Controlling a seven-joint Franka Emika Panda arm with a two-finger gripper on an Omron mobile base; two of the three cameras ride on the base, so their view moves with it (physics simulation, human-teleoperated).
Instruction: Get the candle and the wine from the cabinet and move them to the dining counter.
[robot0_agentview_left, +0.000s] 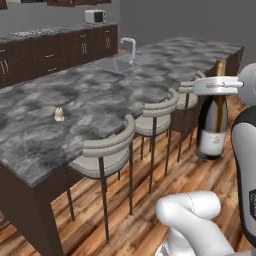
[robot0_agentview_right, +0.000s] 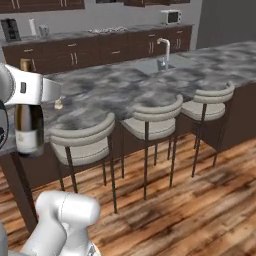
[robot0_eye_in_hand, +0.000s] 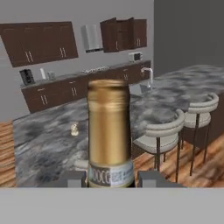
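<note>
The gripper (robot0_agentview_left: 218, 85) is closed on the neck of the wine (robot0_agentview_left: 212, 125), just under the gold foil, so the bottle hangs upright below the hand with its weight straight down and little tendency to swing or slip. In the hand view the foil neck stands between the two dark fingertips (robot0_eye_in_hand: 72, 178), which sit on either side of it, confirming a grip around the neck, not a grip on the body.

The bottle is carried in the air over the wooden floor (robot0_agentview_left: 200, 175), beside the row of grey stools (robot0_agentview_left: 107, 150) and not yet over the dining counter (robot0_agentview_left: 100, 95). Its base hangs higher than the stone top, so it can probably go across the edge and past the stool backs without being lifted.

The candle (robot0_agentview_left: 59, 114) already stands on the dining counter, near the corner end of the surface, well apart from the built-in sink and tap (robot0_agentview_left: 128, 50). That suggests half of the task is done and the wine is the remaining item.

In the hand view the cabinet (robot0_eye_in_hand: 122, 34) on the far wall stands with its doors open, well behind the island.
</note>
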